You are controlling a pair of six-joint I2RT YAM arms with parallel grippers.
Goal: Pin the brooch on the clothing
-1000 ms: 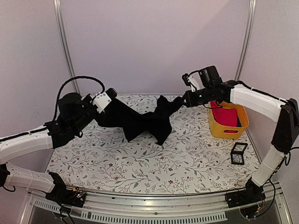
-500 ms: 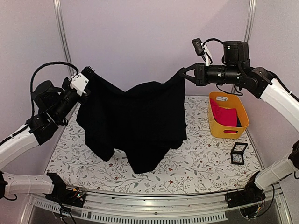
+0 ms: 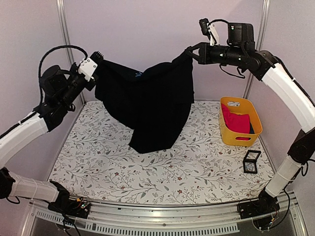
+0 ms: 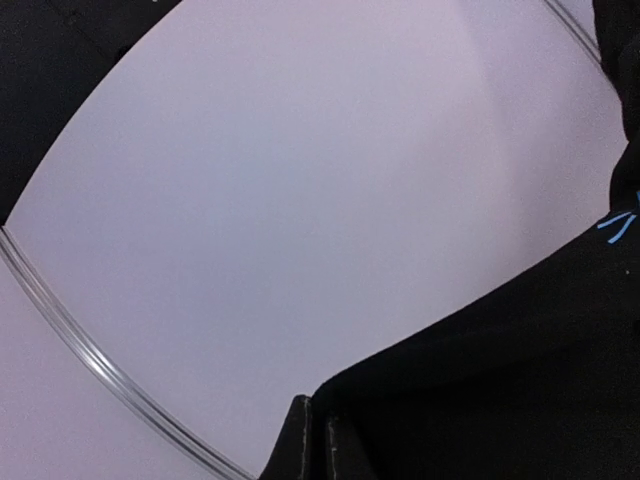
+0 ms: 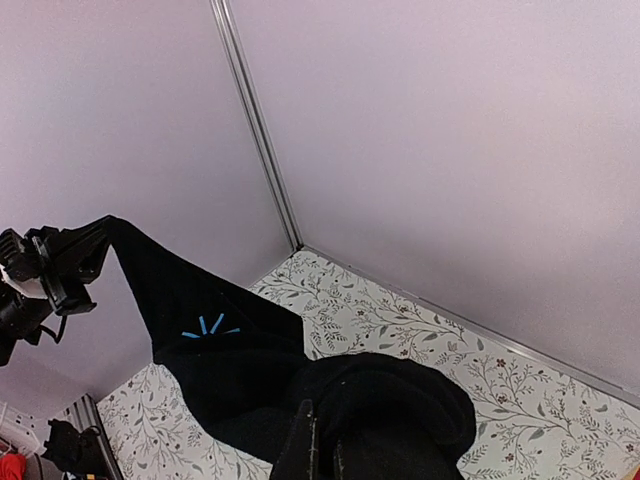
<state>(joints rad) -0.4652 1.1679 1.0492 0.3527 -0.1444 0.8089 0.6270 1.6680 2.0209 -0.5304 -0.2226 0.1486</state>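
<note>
The clothing [image 3: 152,105], a black long-sleeved shirt, hangs stretched between both raised arms, and its lower end reaches the table. Its light-blue print [image 3: 138,74] shows near the top edge. My left gripper [image 3: 97,67] is shut on the shirt's left upper corner and my right gripper [image 3: 190,51] on the right one. In the left wrist view the shut gripper [image 4: 318,425] pinches black cloth [image 4: 500,380]. In the right wrist view the gripper [image 5: 322,430] is shut on the shirt [image 5: 380,400], with the print [image 5: 205,328] up and to the left. The brooch is not in view.
A yellow basket [image 3: 256,129] holding a pink garment [image 3: 236,122] stands at the right of the flower-patterned table [image 3: 98,162]. A small black square frame [image 3: 252,161] lies in front of it. Metal posts [image 3: 66,44] flank the back wall.
Both arms have lifted the shirt from low over the table to high in the air. It has spread out between them, then swung back toward the wall.
</note>
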